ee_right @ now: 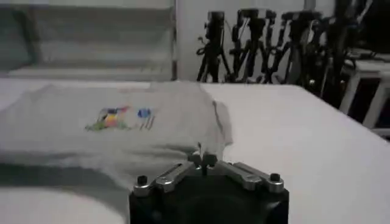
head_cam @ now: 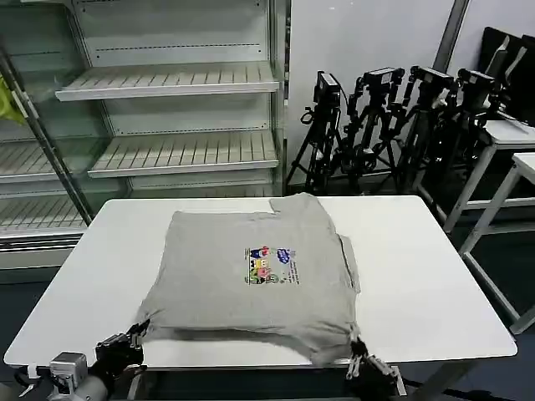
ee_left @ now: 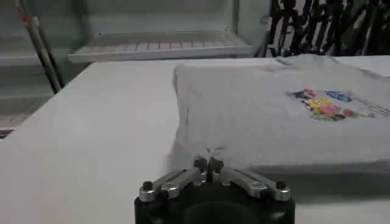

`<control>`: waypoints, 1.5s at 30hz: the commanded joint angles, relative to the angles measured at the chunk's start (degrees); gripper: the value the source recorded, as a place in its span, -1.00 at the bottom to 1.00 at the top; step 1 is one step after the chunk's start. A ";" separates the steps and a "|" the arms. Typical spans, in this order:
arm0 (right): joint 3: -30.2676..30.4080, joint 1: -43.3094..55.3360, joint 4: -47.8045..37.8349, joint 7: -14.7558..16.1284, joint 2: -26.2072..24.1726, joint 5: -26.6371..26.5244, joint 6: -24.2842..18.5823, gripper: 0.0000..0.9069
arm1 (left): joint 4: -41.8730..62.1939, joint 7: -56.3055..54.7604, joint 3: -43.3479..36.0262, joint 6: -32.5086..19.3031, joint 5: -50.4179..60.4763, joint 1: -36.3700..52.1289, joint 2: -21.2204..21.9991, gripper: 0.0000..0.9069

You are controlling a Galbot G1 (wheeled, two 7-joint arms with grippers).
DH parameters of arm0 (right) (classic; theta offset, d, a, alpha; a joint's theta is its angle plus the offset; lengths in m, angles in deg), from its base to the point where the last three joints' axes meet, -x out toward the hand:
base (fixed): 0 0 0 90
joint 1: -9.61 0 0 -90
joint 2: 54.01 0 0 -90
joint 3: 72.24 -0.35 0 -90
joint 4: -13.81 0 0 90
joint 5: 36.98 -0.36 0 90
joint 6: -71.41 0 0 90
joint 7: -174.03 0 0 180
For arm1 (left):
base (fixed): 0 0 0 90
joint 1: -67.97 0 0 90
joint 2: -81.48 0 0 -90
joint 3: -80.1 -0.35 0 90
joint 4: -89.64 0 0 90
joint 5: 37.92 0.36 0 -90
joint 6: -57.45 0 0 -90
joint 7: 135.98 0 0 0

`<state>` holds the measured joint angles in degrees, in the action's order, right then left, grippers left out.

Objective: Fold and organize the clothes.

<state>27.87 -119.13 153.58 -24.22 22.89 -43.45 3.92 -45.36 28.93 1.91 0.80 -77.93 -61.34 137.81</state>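
While the left gripper (head_cam: 134,332) sits at the near left edge of the white counter (head_cam: 435,267), its fingers (ee_left: 200,164) are pressed together on the near left corner of the T-shirt (head_cam: 251,276). The left wrist view confirms this: the two fingertips meet with a small pinch of grey fabric between them, and the cloth rises slightly from the counter toward that point.

At the centre of the counter lies the light grey T-shirt, spread out unfolded, with its near side lifted by the grippers. Its multicoloured chest print (head_cam: 269,266) faces up, just right of the garment's middle. The far edge of the shirt points toward the shelving unit (head_cam: 167,117) behind the counter; a sleeve edge projects from the right side.

At the near right edge of the counter, the right gripper (head_cam: 361,351) holds the near right corner of the T-shirt. In the right wrist view its fingers (ee_right: 209,159) are closed narrowly, with a thin tuft of fabric caught between the tips.

Behind the counter on the right stands a row of black camera tripods (head_cam: 393,125), beside part of a white side table (head_cam: 510,134).
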 commanded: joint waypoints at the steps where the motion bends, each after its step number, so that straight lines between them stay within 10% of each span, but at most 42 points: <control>1: -4.47 8.89 -1.99 -0.29 -1.45 -4.86 -1.64 -1.00 | 1.01 -0.17 -1.25 -0.23 0.02 6.22 -0.08 -0.89; 21: 7.16 41.01 -28.59 0.48 -4.44 -7.16 10.75 -0.93 | 23.74 0.65 -17.98 -0.22 4.41 31.74 -4.18 -0.87; 23: 7.73 41.38 -30.68 0.97 -3.96 -6.36 10.74 0.96 | 24.25 1.03 -19.18 -0.25 6.64 32.09 -3.66 -0.49; 24: 7.99 41.48 -31.50 1.17 -3.62 -5.97 10.72 1.00 | 24.45 1.00 -19.56 -0.25 6.78 32.22 -3.46 -0.16; 25: 8.19 41.63 -32.30 1.26 -3.18 -5.42 10.69 1.00 | 24.67 0.97 -19.83 -0.24 6.91 32.35 -3.35 1.00; 37: 6.16 34.32 -29.37 2.16 -1.35 -3.76 1.54 1.00 | 17.72 0.76 -14.94 -0.27 5.09 25.21 -1.60 1.00; 45: -0.58 28.05 -26.57 2.92 -1.68 -9.65 6.73 1.00 | 19.75 0.15 -13.86 -0.20 1.68 21.43 0.47 1.00</control>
<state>30.42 -87.50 125.26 -21.82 21.13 -50.69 10.56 -25.98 29.23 -13.05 0.53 -74.42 -36.90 137.64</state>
